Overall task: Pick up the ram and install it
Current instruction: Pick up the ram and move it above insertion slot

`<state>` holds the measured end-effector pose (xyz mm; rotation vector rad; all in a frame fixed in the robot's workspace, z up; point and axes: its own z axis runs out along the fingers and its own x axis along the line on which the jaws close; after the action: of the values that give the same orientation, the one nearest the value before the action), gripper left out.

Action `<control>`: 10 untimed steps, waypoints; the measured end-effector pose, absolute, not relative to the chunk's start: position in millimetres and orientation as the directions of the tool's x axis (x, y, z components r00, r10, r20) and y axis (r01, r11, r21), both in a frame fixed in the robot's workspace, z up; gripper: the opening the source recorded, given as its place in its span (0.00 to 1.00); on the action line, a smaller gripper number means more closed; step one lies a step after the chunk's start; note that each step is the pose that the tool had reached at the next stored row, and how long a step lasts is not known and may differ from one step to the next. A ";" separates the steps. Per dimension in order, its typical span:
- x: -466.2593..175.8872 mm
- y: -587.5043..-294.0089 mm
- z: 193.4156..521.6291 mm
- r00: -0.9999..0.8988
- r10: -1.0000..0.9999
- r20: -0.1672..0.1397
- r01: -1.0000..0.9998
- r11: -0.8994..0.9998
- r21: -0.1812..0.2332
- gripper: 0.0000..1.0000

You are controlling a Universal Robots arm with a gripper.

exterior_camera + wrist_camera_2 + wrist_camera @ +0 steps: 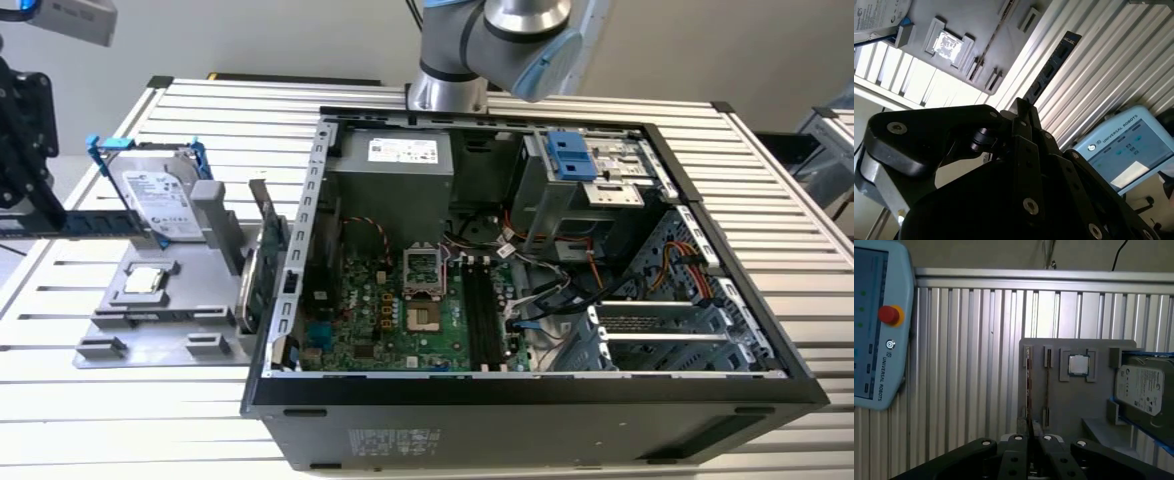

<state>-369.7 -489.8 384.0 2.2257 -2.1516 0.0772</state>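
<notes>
Black two-finger gripper [1029, 432] is clamped tight on the ram [1028, 385], a thin long dark blue-black circuit-board stick w/ small black chips. The ram is seen edge-on in the first wrist view & sticks straight out from btwn the closed jaws in both wrist views. Past the ram lies a flat grey plastic fixture tray [1064, 405] w/ a square silver CPU chip [1078, 365] in a pocket & a silver hard drive w/ blue rails [1144, 390] at its edge. All this is on a ribbed aluminium table [969, 365], & a light-blue teach pendant w/ red button [876, 325] lies further off on that table. In the exterior view the open black PC tower case [534, 410] takes the lower centre & right, w/ a green motherboard [387, 320] & long black memory slots [481, 310] inside. Gripper & ram sit at the far left of that frame, mid-height. The ram is level above the table, its free end near the hard drive & well apart from the case. Grey arm base [454, 60] stands at top centre, behind the case.
</notes>
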 end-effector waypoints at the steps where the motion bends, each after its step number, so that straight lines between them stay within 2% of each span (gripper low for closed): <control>1: -369.7 -489.8 384.0 0.034 -0.997 0.067 -0.999 -0.034 -0.003 0.00; 10: -369.8 -489.8 384.2 0.034 -0.997 0.073 -0.999 -0.034 -0.002 0.00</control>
<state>-369.8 -489.8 384.2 2.2222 -2.1485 0.0838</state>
